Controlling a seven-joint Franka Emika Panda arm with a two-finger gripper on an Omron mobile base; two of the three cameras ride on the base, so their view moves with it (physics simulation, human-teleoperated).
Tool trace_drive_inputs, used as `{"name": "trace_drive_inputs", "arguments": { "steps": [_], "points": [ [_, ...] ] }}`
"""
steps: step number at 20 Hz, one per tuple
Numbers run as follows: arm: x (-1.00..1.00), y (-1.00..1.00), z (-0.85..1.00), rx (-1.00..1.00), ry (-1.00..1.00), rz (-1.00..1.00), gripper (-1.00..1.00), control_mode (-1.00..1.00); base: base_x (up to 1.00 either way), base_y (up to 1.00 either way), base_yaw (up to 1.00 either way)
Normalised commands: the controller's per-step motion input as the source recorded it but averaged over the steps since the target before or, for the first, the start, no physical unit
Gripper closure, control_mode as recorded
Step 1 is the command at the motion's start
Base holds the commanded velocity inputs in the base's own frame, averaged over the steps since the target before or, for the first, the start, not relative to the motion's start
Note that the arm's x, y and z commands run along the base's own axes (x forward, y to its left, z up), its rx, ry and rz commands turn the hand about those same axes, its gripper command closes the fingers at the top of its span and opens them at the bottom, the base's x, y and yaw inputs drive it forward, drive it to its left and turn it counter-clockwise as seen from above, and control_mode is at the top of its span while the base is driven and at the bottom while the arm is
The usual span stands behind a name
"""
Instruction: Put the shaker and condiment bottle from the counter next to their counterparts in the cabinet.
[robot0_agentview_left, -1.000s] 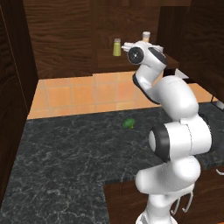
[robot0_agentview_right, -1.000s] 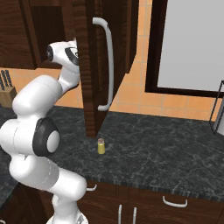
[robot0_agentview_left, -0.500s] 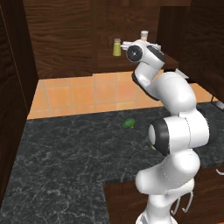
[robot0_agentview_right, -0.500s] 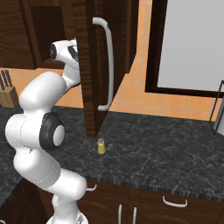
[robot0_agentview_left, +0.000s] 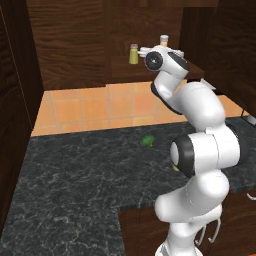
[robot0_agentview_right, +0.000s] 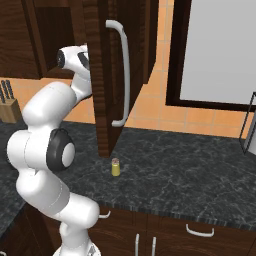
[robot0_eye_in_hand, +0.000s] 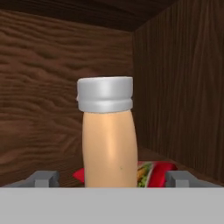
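The gripper (robot0_eye_in_hand: 108, 178) clasps the peach bottle (robot0_eye_in_hand: 109, 140) upright between its 2 fingers (robot0_eye_in_hand: 43, 178) inside the cabinet (robot0_eye_in_hand: 179, 83), with the red package (robot0_eye_in_hand: 157, 171) lying just behind it, 1 shaker (robot0_agentview_left: 133, 53) on the cabinet shelf, and the other shaker (robot0_agentview_right: 115, 167) on the counter (robot0_agentview_right: 185, 175).

Two shakers (robot0_agentview_left: 133, 54) (robot0_agentview_right: 115, 167), one peach condiment bottle (robot0_eye_in_hand: 109, 140), one red package (robot0_eye_in_hand: 159, 173), one green lump (robot0_agentview_left: 147, 142).
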Motion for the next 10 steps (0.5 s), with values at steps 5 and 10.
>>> {"name": "trace_drive_inputs", "arguments": {
  "steps": [5,10],
  "points": [
    [-0.12,0.00,0.00,0.00,0.00,0.01,-1.00,-1.00,0.00,0.00,0.00],
    [-0.21,0.00,-0.08,0.00,0.00,0.07,-1.00,-1.00,0.00,0.00,0.00]
  ]
}}
